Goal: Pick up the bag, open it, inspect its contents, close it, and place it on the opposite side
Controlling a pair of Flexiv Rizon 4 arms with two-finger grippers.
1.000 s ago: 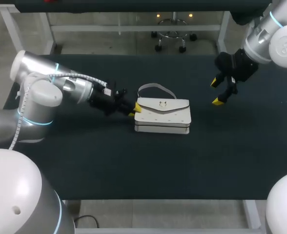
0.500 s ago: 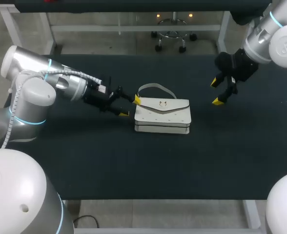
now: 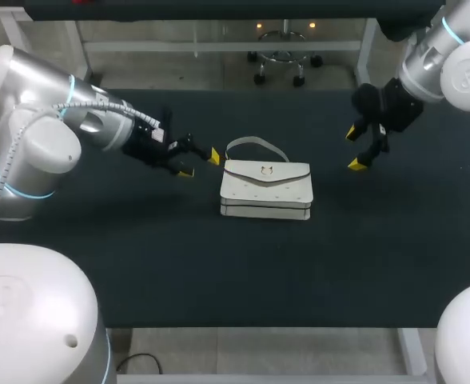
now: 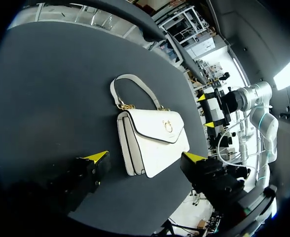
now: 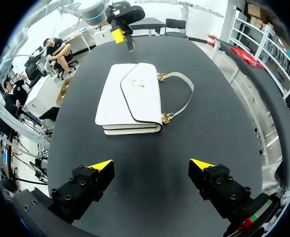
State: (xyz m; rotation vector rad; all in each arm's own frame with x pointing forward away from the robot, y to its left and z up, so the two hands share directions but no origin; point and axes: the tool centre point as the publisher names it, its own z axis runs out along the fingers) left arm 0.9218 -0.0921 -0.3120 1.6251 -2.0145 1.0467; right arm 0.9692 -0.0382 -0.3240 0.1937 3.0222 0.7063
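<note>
A white handbag [image 3: 267, 190] lies flat mid-table, flap shut with a gold clasp, its strap [image 3: 255, 144] curling out at the far side. My left gripper [image 3: 200, 164] hovers just left of the bag, open, touching nothing. In the left wrist view the bag [image 4: 152, 140] lies ahead of the spread left gripper [image 4: 146, 158]. My right gripper [image 3: 353, 150] hangs open to the bag's far right, well apart from it. Its own view shows the bag [image 5: 130, 98] ahead of the right gripper [image 5: 151, 165], with the left gripper [image 5: 121, 39] beyond the bag.
The black table [image 3: 139, 256] carries only the bag. Its near edge [image 3: 251, 326] and far edge [image 3: 219, 90] are in view.
My left gripper has opened and drawn back to the left, away from the bag's left end. The bag and the right arm have stayed put.
</note>
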